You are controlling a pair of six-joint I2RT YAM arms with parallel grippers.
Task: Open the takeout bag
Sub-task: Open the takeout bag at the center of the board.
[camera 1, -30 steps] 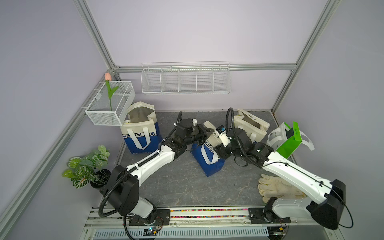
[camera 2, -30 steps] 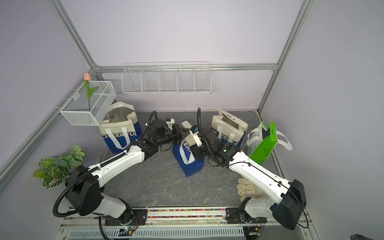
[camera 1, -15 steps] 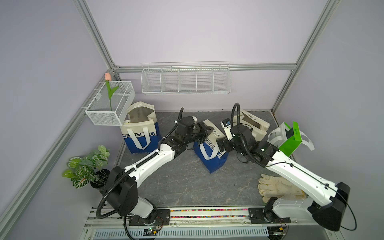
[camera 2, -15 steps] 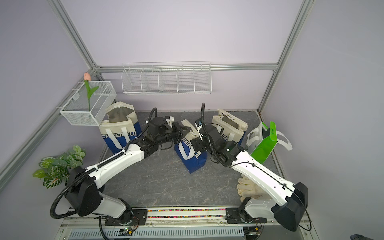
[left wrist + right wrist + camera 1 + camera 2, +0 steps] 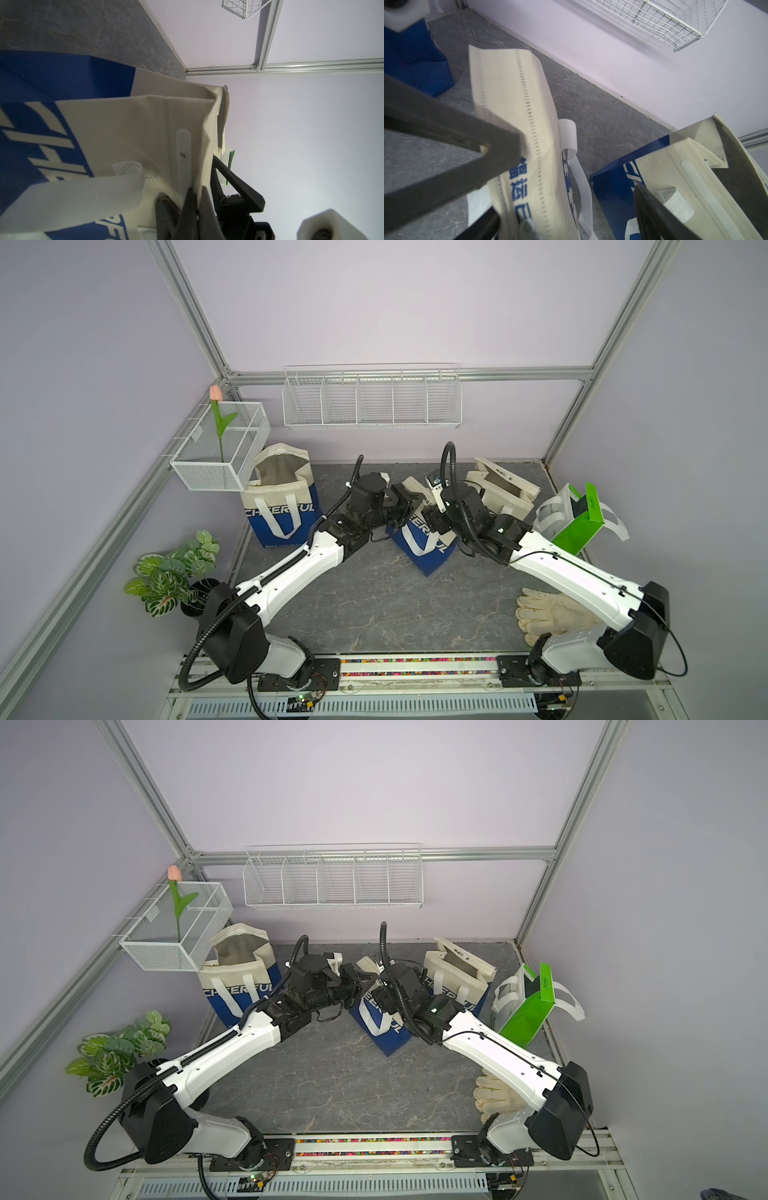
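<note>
Lettering "CHEERFUL", partly readable, white on blue takeout bag (image 5: 422,541) mid-table between arms, leaning, cream mouth toward back wall. Rim pinched by left gripper (image 5: 197,190); right gripper (image 5: 579,164) spread, straddling it.

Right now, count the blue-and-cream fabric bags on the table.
3: blue-and-cream left bag, open, by the white wire basket holding a tulip; middle bag, mid-table; right bag, open, beside the green-and-white bag. None looks hidden.

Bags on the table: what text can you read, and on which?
"CHEERFUL": leftmost bag, white on blue.
"...ERFUL": middle bag, start hidden.
Blue Chinese characters on middle bag's side: blurred.
Rear right bag: lettering mostly hidden.
Green bag, dark label: too small.
</note>
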